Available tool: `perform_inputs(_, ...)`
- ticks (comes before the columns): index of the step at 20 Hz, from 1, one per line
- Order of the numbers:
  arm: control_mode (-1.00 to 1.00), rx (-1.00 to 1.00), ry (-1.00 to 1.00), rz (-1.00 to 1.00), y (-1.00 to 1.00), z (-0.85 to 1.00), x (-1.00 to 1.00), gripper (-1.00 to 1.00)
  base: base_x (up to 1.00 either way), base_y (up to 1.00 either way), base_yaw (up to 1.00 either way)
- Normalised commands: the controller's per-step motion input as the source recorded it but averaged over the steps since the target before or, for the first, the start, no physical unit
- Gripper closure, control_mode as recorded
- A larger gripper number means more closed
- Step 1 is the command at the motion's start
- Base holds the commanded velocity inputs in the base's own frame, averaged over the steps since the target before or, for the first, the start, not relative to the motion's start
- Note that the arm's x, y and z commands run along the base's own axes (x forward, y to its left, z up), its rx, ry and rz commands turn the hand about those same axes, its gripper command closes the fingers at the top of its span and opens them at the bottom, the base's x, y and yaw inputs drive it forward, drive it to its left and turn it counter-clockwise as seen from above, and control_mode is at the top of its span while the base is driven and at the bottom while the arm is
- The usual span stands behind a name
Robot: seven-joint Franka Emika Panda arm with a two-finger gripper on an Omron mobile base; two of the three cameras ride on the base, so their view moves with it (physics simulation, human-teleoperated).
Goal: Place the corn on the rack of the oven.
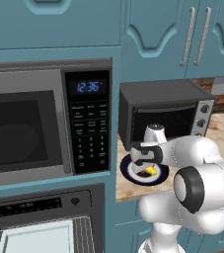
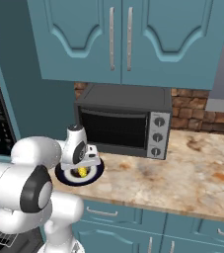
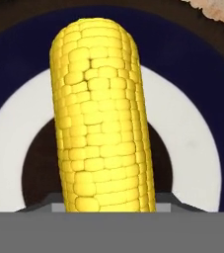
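The gripper [image 1: 149, 169] hangs right over the corn [image 3: 101, 118], which lies on the dark-rimmed plate [image 2: 96, 173] on the surface [image 2: 182, 178], just in front of the toaster oven [image 2: 123, 126]. Whether its jaws grip the cob, I cannot tell.

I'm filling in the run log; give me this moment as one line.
phase: reaching for corn | gripper: low over plate, grasp unclear | rack: no corn yet

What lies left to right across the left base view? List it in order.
Microwave window → microwave keypad → plate with the corn → toaster oven knobs. The oven with its rack sits below the microwave.
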Motion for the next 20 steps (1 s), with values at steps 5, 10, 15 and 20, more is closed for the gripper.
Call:
perform_inputs(5,-1.00,0.00,-0.01,0.00,0.00,0.17,-0.28,1.00,0.00,0.00,0.00)
perform_inputs(10,-1.00,0.00,-0.05,0.00,0.00,0.72,-0.72,1.00,0.00,0.00,0.00)
perform_inputs(15,-1.00,0.00,-0.05,0.00,0.00,0.77,-0.95,1.00,0.00,0.00,0.00)
perform_inputs(20,-1.00,0.00,-0.04,0.00,0.19,0.83,-0.72,1.00,0.00,0.00,0.00)
